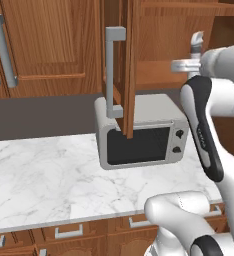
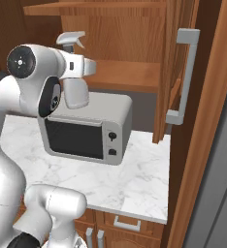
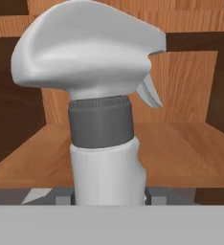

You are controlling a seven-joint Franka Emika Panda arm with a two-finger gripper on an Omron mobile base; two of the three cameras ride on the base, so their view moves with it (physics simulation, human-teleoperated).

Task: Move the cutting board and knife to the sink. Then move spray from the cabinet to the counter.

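Note:
The spray (image 3: 104, 119), a pale bottle with a dark grey collar and a white trigger nozzle, stands upright right in front of the hand camera. My gripper (image 3: 106, 197) is shut on its upper body, one finger tip on each side. Its nozzle (image 1: 196, 41) (image 2: 71, 39) pokes up above my hand in front of the open cabinet, out past the wooden shelf (image 2: 130, 75). Its base is clear of the shelf. The marble counter (image 1: 49, 175) lies below. The cutting board, knife and sink are out of view.
A grey microwave (image 1: 139, 135) (image 2: 86, 131) sits on the counter directly under the cabinet shelf. The cabinet door (image 1: 129, 65) stands open with its grey bar handle (image 1: 113, 72) (image 2: 183, 77) sticking out. Drawers with grey handles (image 1: 69, 231) run below the counter edge.

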